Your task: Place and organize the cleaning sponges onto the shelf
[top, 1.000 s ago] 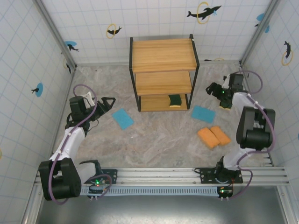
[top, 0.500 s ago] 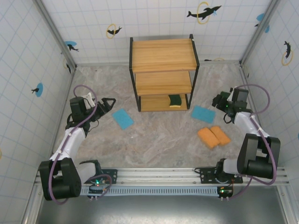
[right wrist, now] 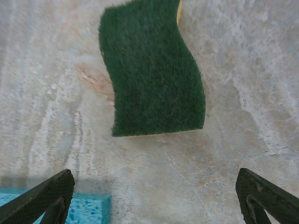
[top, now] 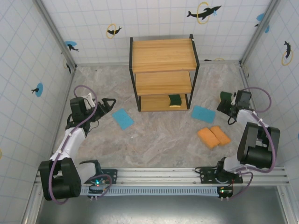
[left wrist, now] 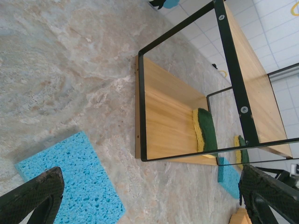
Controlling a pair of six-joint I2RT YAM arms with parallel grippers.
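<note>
The shelf (top: 163, 55) stands at the back middle, with one green sponge (top: 175, 100) on its lowest board (left wrist: 168, 116). On the floor lie a blue sponge (top: 123, 118) at the left, another blue sponge (top: 203, 114) at the right, and two orange sponges (top: 213, 136) side by side. A second green sponge (right wrist: 152, 70) lies flat on the floor just ahead of my right gripper (right wrist: 154, 179), which is open and empty. My left gripper (top: 110, 104) is open too, hovering beside the left blue sponge (left wrist: 70, 182).
Tiled walls with dolphin stickers close in the marble floor (top: 159, 140) on three sides. The right wall is close behind my right arm. The shelf's black frame (left wrist: 140, 107) rises just past the left blue sponge. A rail (top: 159, 175) runs along the near edge.
My right arm has drawn back from beside the shelf toward the right wall, and its gripper has come nearer. The green sponge now shows on the floor before it. The left arm is still.
</note>
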